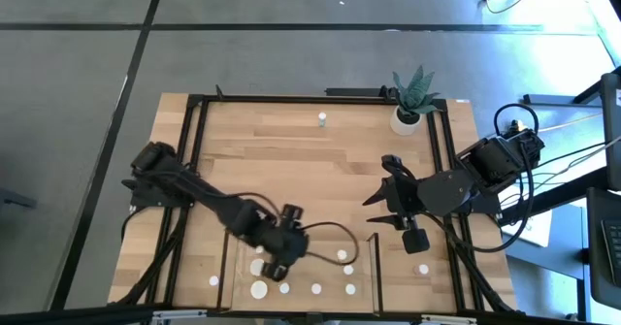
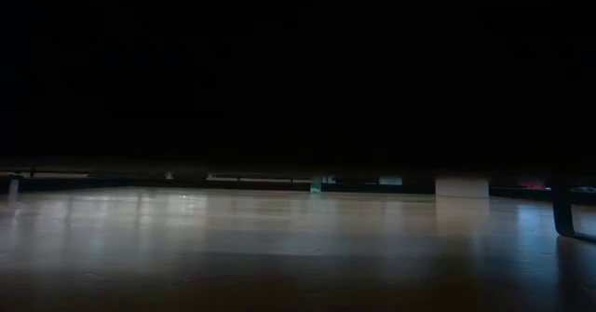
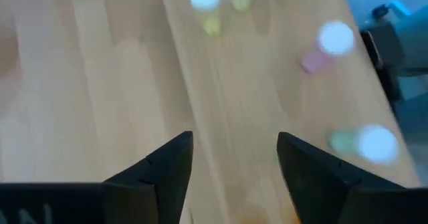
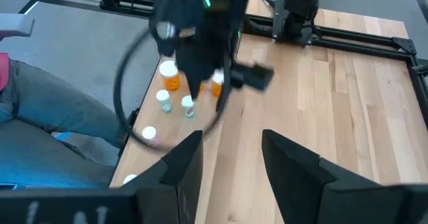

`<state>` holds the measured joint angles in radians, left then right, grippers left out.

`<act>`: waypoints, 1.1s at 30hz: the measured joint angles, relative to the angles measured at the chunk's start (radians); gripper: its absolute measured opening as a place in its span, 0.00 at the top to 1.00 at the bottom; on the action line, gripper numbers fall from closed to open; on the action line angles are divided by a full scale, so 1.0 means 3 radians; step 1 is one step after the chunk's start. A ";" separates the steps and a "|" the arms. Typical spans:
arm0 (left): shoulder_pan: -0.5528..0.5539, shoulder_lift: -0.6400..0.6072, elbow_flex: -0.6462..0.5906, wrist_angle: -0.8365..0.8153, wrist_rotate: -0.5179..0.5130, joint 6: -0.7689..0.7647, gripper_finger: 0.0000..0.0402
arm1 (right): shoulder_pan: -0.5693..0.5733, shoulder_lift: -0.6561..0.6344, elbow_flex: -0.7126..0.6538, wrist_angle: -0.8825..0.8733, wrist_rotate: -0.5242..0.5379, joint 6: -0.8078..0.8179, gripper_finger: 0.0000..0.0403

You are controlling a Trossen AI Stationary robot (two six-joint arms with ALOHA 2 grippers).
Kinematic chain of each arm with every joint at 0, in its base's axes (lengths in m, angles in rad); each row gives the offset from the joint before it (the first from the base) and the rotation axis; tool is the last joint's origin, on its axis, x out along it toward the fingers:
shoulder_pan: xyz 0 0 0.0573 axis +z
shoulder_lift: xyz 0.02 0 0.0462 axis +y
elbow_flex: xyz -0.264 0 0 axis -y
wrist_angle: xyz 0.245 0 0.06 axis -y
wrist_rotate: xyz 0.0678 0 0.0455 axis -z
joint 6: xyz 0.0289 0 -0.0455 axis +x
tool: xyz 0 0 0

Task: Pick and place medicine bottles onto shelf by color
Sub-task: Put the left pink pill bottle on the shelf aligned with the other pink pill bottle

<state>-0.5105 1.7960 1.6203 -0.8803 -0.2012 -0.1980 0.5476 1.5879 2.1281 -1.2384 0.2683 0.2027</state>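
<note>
My wooden surface carries a potted plant at its far corner, one bottle near that plant, and the shelf, dotted with white-capped bottles, well apart from it.

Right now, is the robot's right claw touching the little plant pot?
Apart. The high view shows bare tabletop between the right gripper and the plant pot at the far edge.

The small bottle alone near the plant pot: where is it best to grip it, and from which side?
Probably the bottle by its round body below the white cap, coming straight down from above: it seems upright, with nothing close beside it.
</note>
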 joint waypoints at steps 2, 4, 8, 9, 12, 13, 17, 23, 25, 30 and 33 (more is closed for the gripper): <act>-0.0124 -0.0114 0.0000 -0.0206 -0.0089 -0.0255 0.48 | -0.0001 0.0000 0.0000 0.0001 -0.0001 0.0000 0.61; -0.0251 -0.0214 0.0000 -0.0349 -0.0222 -0.0505 0.48 | 0.0000 0.0000 0.0000 0.0002 0.0000 0.0002 0.61; -0.0501 -0.0374 0.0000 -0.0615 -0.0508 -0.0980 0.48 | 0.0000 0.0000 0.0000 0.0009 -0.0001 0.0003 0.61; -0.0556 -0.0409 0.0000 -0.0680 -0.0568 -0.1079 0.48 | 0.0000 0.0000 -0.0001 0.0010 -0.0001 0.0002 0.61; -0.0692 -0.0486 0.0000 -0.0949 -0.0693 -0.1418 0.48 | -0.0001 0.0000 -0.0001 0.0024 -0.0001 0.0000 0.61; -0.0722 -0.0513 0.0000 -0.1064 -0.0694 -0.1538 0.48 | 0.0000 0.0000 -0.0001 0.0025 -0.0001 0.0002 0.61; -0.0855 -0.0597 0.0000 -0.1572 -0.0694 -0.2081 0.48 | -0.0001 0.0000 0.0000 0.0026 0.0000 -0.0007 0.61; -0.1088 -0.0633 -0.0003 -0.2016 -0.0514 -0.2703 0.48 | 0.0000 0.0000 -0.0001 0.0025 0.0000 -0.0007 0.61; -0.1189 -0.0633 -0.0005 -0.2097 -0.0434 -0.2874 0.48 | 0.0000 0.0000 0.0000 0.0025 0.0000 -0.0011 0.61; -0.1448 -0.0630 -0.0119 -0.2102 -0.0364 -0.3228 0.48 | -0.0004 0.0000 0.0000 0.0033 0.0000 -0.0012 0.61; -0.1609 -0.0629 -0.0266 -0.2091 -0.0164 -0.3546 0.48 | -0.0004 0.0000 -0.0004 0.0036 0.0000 -0.0013 0.61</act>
<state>-0.9932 1.6073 1.5405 -1.5076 -0.2503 -1.2619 0.5465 1.5879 2.1269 -1.2277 0.2684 0.1987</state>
